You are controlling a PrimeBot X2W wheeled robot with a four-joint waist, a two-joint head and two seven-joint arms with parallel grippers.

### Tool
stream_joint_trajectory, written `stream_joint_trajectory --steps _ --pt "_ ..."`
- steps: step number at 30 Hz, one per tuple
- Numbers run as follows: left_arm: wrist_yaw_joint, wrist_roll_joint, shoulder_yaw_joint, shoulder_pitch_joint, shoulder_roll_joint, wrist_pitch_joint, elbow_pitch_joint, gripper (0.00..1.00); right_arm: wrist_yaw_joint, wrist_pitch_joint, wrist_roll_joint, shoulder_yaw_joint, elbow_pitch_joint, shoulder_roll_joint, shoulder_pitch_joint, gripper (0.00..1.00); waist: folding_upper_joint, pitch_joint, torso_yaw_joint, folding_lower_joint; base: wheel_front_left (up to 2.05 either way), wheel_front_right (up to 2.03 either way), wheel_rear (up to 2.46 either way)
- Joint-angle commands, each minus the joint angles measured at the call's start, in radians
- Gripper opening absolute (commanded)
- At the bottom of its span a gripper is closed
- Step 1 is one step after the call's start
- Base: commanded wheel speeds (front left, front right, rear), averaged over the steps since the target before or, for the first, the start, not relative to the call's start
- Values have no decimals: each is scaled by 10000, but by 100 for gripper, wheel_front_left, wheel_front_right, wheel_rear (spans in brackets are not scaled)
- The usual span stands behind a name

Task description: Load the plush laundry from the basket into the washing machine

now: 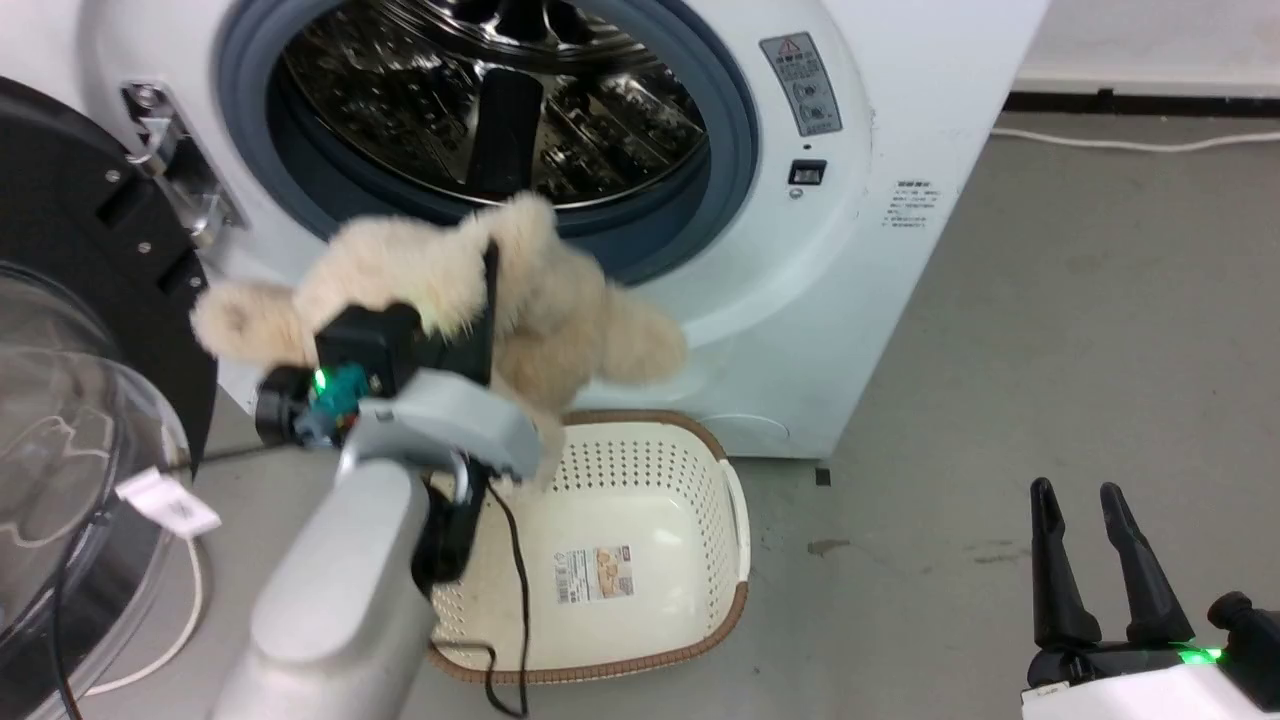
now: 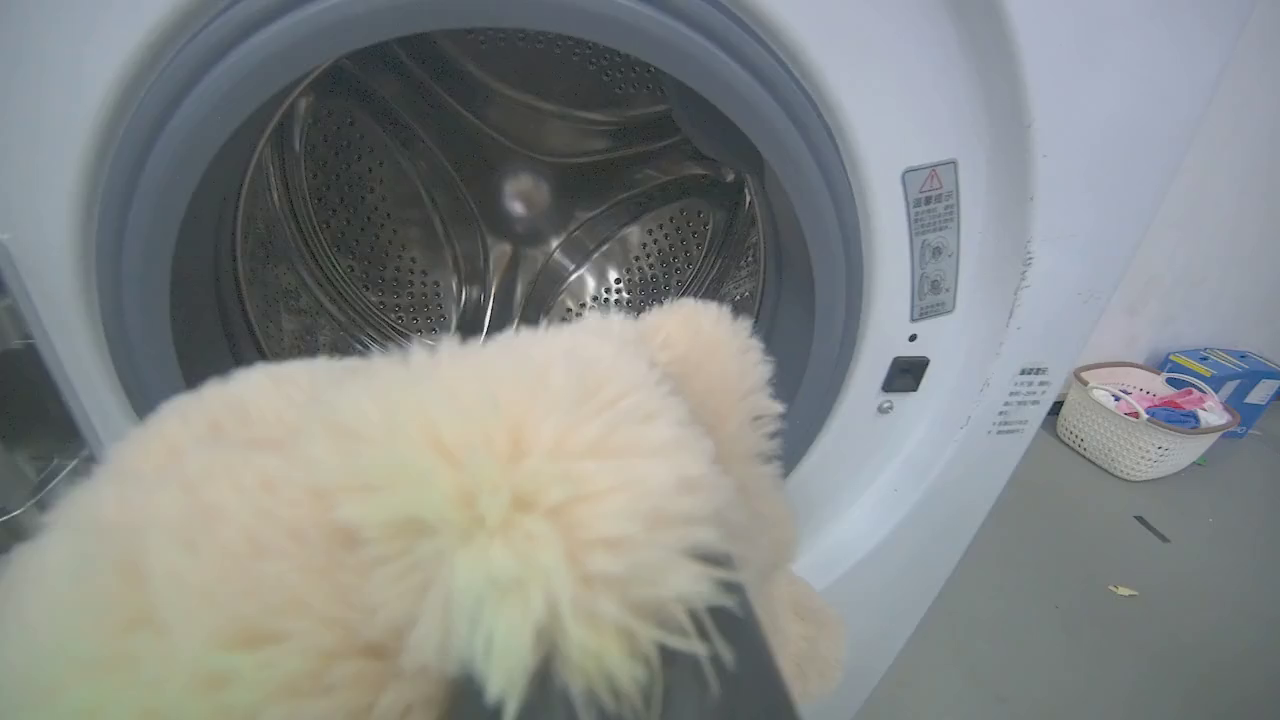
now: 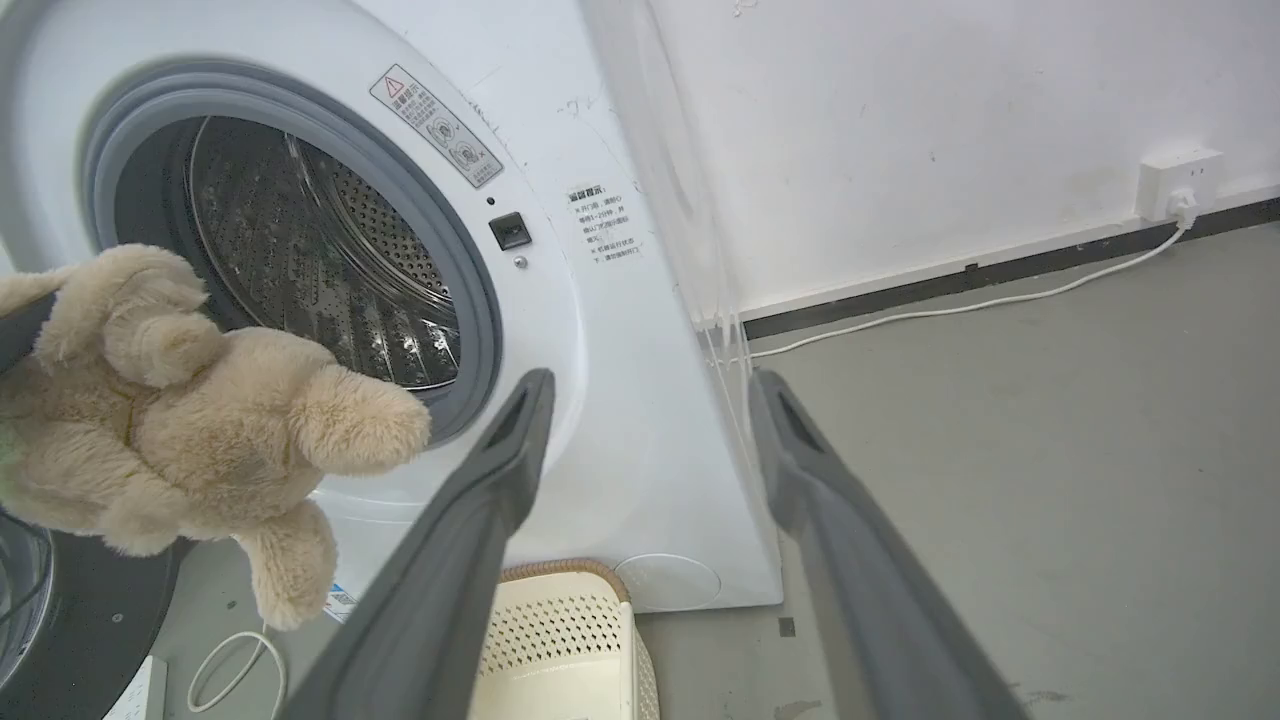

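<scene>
The plush laundry (image 1: 560, 300), a shaggy cream-beige stuffed animal, hangs in the air in front of the lower rim of the washing machine (image 1: 880, 130) opening, above the basket (image 1: 650, 480). My left gripper (image 1: 490, 262) is shut on the plush; one dark finger (image 1: 489, 300) shows against the fur. In the left wrist view the plush (image 2: 450, 520) covers the lower half, with the steel drum (image 2: 450, 230) straight behind it. In the right wrist view the plush (image 3: 180, 420) hangs at the left before the gasket (image 3: 470, 300). My right gripper (image 1: 1078, 488) stands open low at the right, over bare floor.
The washer's door (image 1: 70, 420) stands swung open at the left, with a white tag and cables below it. A second basket (image 2: 1140, 420) with coloured clothes and a blue box (image 2: 1225, 375) sit far right by the wall. A white cable (image 3: 950, 310) runs to a wall socket.
</scene>
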Motion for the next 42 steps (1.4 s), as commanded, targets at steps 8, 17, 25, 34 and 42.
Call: stream_joint_trajectory --steps 8,17,25,34,42 --pt "180 301 350 -1812 368 -111 543 0 8 -44 11 16 -164 -6 -263 100 -1 1001 -487 -1 0 0 0" --pt "353 509 912 -3545 660 -204 1124 0 8 -44 111 25 -278 -6 -806 100 -1 2318 -999 -1 0 0 0" --pt "459 763 1311 -5062 908 -220 1196 0 8 -44 223 40 -450 -6 -1334 100 -1 3594 -1550 -1 0 0 0" --pt "305 1135 1500 -6849 1450 -222 1306 0 8 -44 364 95 -649 -6 -1505 100 -1 4788 -1982 -1 0 0 0" --pt "203 1505 1410 -8764 1883 -143 1577 0 8 -44 433 375 -691 -6 -1780 100 -1 5882 -2395 -1 0 0 0"
